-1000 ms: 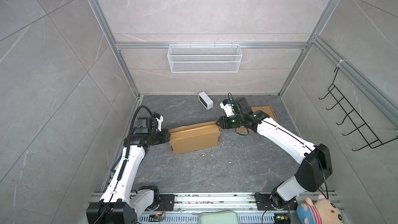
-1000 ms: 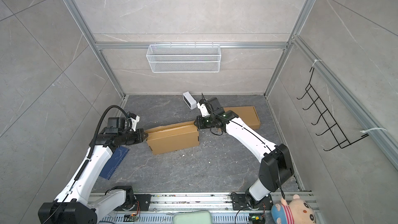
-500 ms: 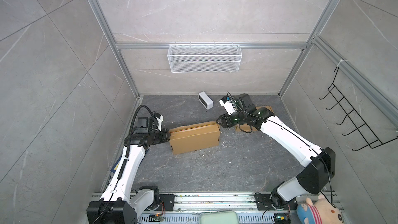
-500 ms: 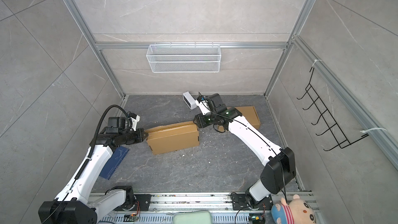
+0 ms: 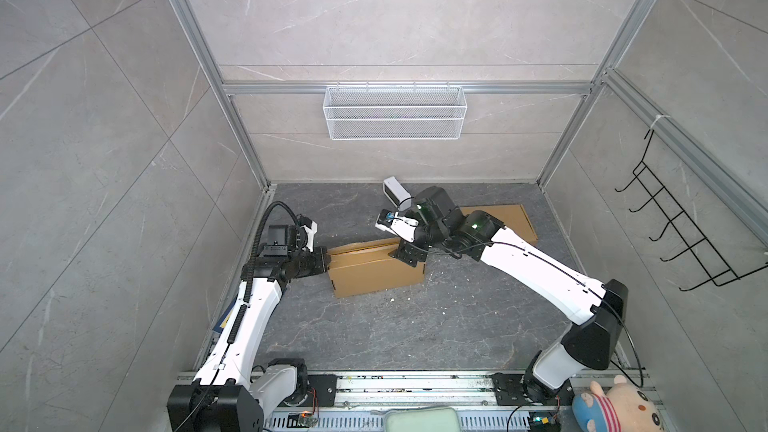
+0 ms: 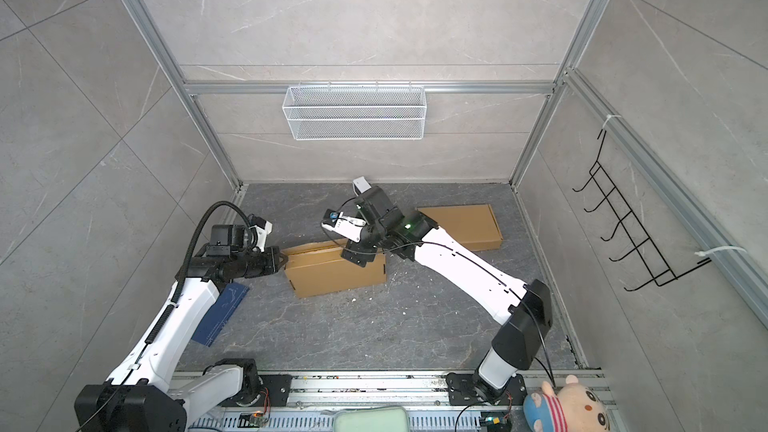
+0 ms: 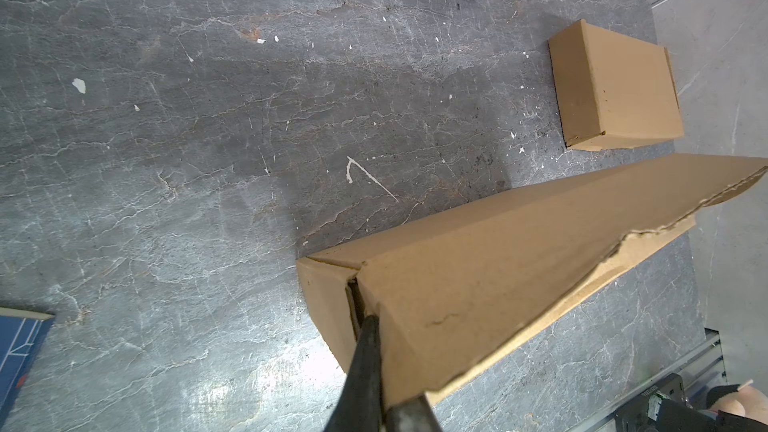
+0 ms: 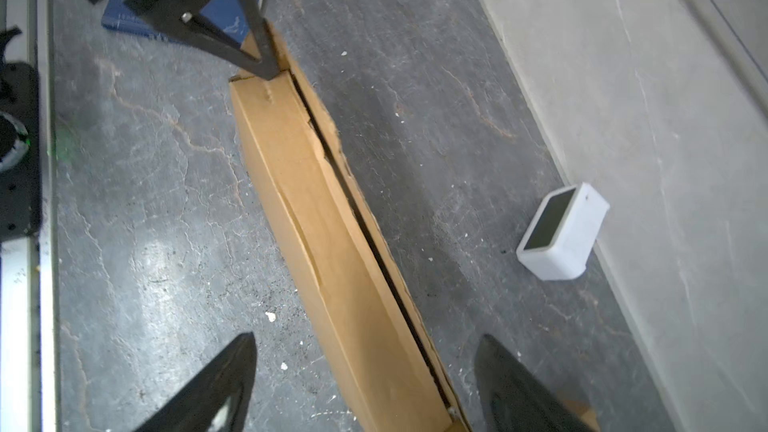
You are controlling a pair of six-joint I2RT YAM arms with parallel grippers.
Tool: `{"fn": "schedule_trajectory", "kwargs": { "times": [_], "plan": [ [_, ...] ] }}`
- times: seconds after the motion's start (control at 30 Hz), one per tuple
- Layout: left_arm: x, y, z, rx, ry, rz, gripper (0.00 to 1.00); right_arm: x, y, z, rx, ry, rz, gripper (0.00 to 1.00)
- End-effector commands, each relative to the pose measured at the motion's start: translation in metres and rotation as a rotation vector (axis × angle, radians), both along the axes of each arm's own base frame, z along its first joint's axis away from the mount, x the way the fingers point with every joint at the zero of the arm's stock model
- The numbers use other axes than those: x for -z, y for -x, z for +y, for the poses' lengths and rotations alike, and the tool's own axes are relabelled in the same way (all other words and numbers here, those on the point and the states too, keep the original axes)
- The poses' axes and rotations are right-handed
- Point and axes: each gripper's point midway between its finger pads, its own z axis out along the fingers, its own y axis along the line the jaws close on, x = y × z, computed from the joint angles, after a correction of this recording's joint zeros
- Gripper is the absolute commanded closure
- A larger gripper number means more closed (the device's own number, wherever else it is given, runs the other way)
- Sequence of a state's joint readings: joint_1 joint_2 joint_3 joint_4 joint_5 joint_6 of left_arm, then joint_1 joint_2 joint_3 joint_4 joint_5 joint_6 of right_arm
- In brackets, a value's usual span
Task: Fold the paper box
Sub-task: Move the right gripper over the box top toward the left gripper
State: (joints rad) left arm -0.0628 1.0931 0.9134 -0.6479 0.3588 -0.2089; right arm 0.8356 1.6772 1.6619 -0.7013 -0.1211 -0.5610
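**Examiner:** Where did the task item stand?

**Inspector:** The long brown cardboard box (image 5: 376, 270) lay on the grey stone-patterned floor (image 5: 395, 326), about mid-floor and running left to right in both top views (image 6: 336, 270). Its ragged-edged top flap (image 7: 478, 276) was not seated. The right wrist view showed a dark gap running the length of the box (image 8: 291, 184).

**Examiner:** And the left gripper?

**Inspector:** The left gripper (image 5: 326, 261) was at the box's left end. Its jaws were pressed together, and the tip sat in the corner seam (image 7: 365, 351). I could not tell whether any cardboard was nipped between them.

**Examiner:** The right gripper?

**Inspector:** The right gripper (image 5: 409, 257) hung over the box's far right corner. Its jaws were spread wide, one on each side of the box in the wrist view (image 8: 365, 351), and gripped nothing. I could not tell whether they touched the box.

**Examiner:** What else was on the floor?

**Inspector:** A flat brown cardboard carton (image 5: 511, 222) lay at the far right, apart from the box. A small white device with a dark screen (image 5: 397, 192) sat near the far wall. A flat blue book (image 6: 220, 313) lay at the left, partly under the left arm.
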Motion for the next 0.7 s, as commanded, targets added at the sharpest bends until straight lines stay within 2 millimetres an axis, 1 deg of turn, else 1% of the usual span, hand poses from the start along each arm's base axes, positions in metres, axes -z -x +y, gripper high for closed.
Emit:
{"fn": "schedule_trajectory", "kwargs": {
  "times": [0.0,0.1,0.2,0.27,0.57,0.67],
  "plan": [
    [0.026,0.021,-0.004,0.019,-0.008,0.141,0.99,0.017,-0.004,0.001,-0.091,0.137,-0.065,0.13],
    [0.026,0.020,-0.004,0.020,-0.012,0.140,0.99,0.023,-0.010,0.011,-0.113,0.166,-0.086,0.11],
    [0.026,0.019,-0.005,0.023,-0.013,0.141,1.00,0.028,-0.019,0.017,-0.112,0.180,-0.106,0.10],
    [0.028,0.019,-0.006,0.027,-0.013,0.144,1.00,0.030,-0.021,0.021,-0.122,0.182,-0.108,0.09],
    [0.028,0.018,-0.008,0.032,-0.016,0.145,1.00,0.046,-0.020,0.035,-0.166,0.204,-0.071,0.05],
    [0.028,0.018,-0.008,0.035,-0.020,0.143,1.00,0.052,-0.016,0.038,-0.183,0.203,-0.033,0.05]
  ]
}}
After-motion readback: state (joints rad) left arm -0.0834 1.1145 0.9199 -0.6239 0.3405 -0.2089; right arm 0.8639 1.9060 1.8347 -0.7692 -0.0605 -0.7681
